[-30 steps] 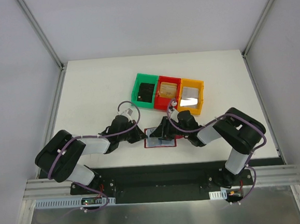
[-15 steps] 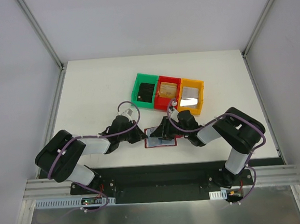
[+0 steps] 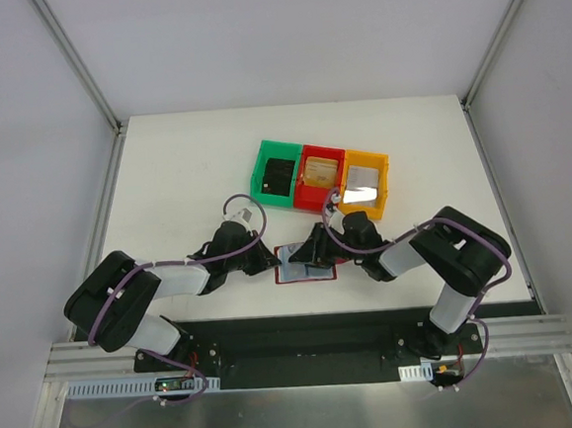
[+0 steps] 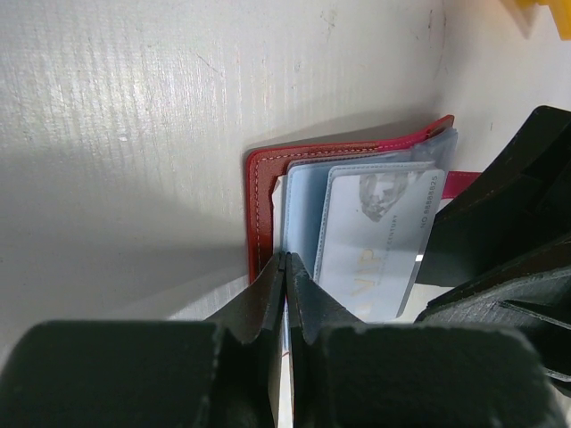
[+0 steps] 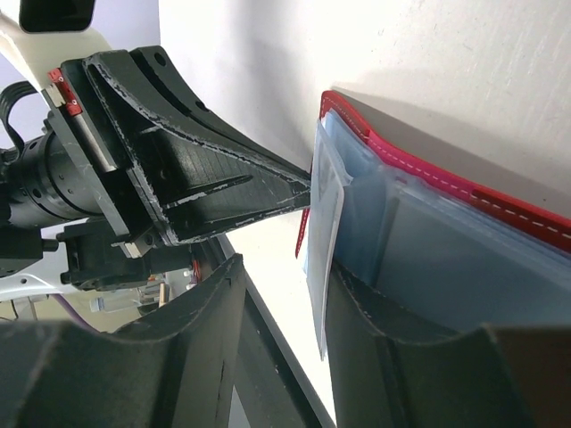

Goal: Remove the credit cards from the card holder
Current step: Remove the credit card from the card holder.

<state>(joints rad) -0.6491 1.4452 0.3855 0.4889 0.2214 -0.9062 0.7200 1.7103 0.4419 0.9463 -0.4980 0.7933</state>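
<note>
Worktop (image 3: 184, 182) scene, overhead and wrist views. Against the frame one second before, the right arm (image 3: 463, 255) has its elbow slightly lower and further right, and the left arm (image 3: 115, 302) sits a touch lower. The green bin (image 3: 263, 171), red bin (image 3: 320, 151), orange bin (image 3: 388, 181) and card holder (image 3: 295, 271) lie where they did, the holder near the worktop's front edge. Only the overhead view shows all the bins, holding a black card (image 3: 281, 176), a tan card (image 3: 322, 168) and a grey card (image 3: 364, 178) respectively. The overhead and wrist views show the grasping parts. The left tool (image 4: 286, 267) has its fingers pressed together, tips at the holder's red edge. The right tool (image 5: 287, 267) has its fingers apart, straddling a silvery card (image 4: 379, 232) that stands partly out of a blue-grey pocket, with a gap on one side. From overhead, the right tool covers part of the holder. The right wrist view gives the silvery card edge-on only, its print unreadable.
</note>
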